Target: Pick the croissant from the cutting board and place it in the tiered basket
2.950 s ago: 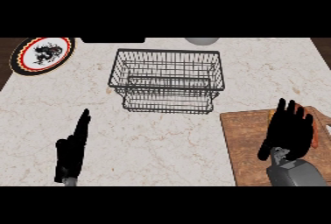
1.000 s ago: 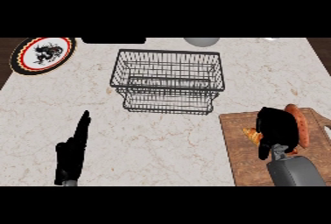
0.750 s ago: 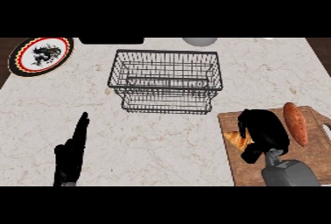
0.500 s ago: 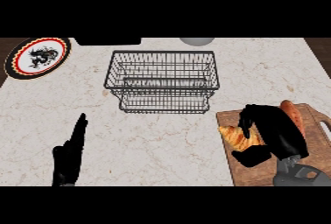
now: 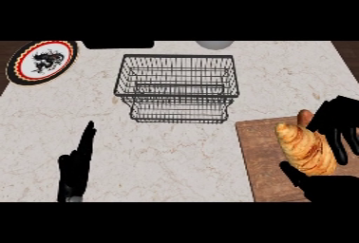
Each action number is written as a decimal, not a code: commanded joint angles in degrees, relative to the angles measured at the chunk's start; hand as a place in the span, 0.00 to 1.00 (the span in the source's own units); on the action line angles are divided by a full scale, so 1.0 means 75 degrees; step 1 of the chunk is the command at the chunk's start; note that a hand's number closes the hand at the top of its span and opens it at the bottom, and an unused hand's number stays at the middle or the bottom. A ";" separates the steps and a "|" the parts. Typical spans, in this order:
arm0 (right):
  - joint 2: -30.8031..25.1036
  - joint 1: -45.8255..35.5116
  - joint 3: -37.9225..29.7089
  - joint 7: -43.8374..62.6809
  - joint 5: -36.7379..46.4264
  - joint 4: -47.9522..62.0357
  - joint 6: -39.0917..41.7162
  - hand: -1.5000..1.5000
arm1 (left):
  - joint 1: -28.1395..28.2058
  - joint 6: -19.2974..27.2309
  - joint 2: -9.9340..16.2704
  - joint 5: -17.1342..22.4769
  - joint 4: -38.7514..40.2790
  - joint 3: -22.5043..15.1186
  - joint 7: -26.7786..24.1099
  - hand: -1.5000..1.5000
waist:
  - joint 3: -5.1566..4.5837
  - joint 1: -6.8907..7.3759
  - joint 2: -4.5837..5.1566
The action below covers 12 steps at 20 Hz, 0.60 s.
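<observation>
We saw a big marble counter (image 5: 175, 152) under both hands. It was pale with thin brown lines.

The wire tiered basket (image 5: 178, 88) stood far up and to the left of the right hand, well apart from it. It was up and to the right of the left hand, and nothing lay in it that we could see.

The wooden cutting board (image 5: 263, 161) lay right under the right hand, at the counter's right side. Its left edge was well apart from the left hand.

The right hand (image 5: 338, 124) showed at the right edge of the view, over the board. Its fingers (image 5: 341, 147) were curled down the far side of the croissant (image 5: 306, 148), and its thumb (image 5: 294, 174) came up at the near end. So the hand was wrapped round the croissant, pinching it between fingers and thumb. The croissant was golden brown with stripes, and it was over the cutting board. We could not tell if it was touching the board or lifted a bit. Something orange (image 5: 304, 117) poked out just beside the fingers, at the croissant's far end. We could not tell what it was.

The left hand (image 5: 76, 166) rested at the lower left, with straight fingers pressed together and pointing up. It held nothing.

A round plate (image 5: 42, 60) with a red rim and a black picture sat far up from the left hand, at the counter's back corner.

A grey round thing (image 5: 214, 44) peeked in at the back edge, past the basket.
</observation>
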 commanded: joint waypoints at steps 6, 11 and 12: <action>-0.0420 -0.3315 -0.0752 0.2861 -0.1636 0.0232 0.0975 1.00 | -0.0159 -0.0090 -0.0047 -0.0146 0.0317 -0.0006 0.0215 0.50 | -0.0046 0.0144 0.0057; -0.0244 -0.4028 -0.0071 0.3503 -0.1064 0.0864 0.0333 1.00 | -0.0048 0.0032 -0.0342 -0.0282 0.0235 -0.0212 0.0224 0.50 | -0.0041 0.0167 0.0064; -0.0452 -0.4599 -0.0318 0.3395 -0.1129 0.1637 0.0309 1.00 | 0.0092 -0.0251 -0.0099 -0.0061 0.0064 -0.0048 0.0209 0.50 | -0.0043 0.0213 0.0067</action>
